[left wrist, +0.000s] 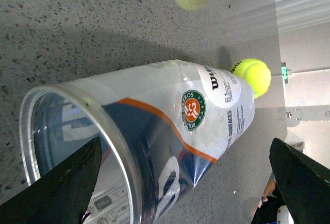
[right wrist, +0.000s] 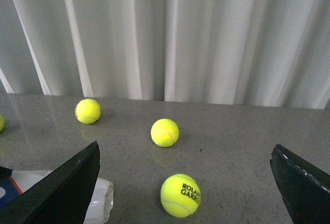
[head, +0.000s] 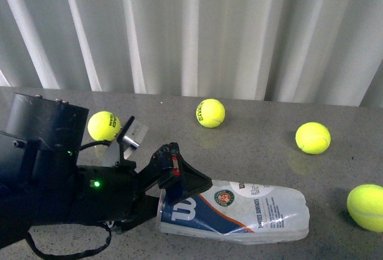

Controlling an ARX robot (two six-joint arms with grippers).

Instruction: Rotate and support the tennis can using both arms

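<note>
both your left pincer (left wrist: 183, 183) and right pincer (right wrist: 183, 183) gape wide, gripping nothing. tennis can (head: 239, 209) lies sideways on the table (head: 269, 164), open mouth at the left one. looks like pre-grasp: next you'd pinch the rim, then bring right in as support.

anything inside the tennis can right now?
No ball shows inside the tennis can. The left wrist view looks into its open mouth, and only the label shows through the clear wall. A finger of the left gripper covers part of the mouth.
</note>
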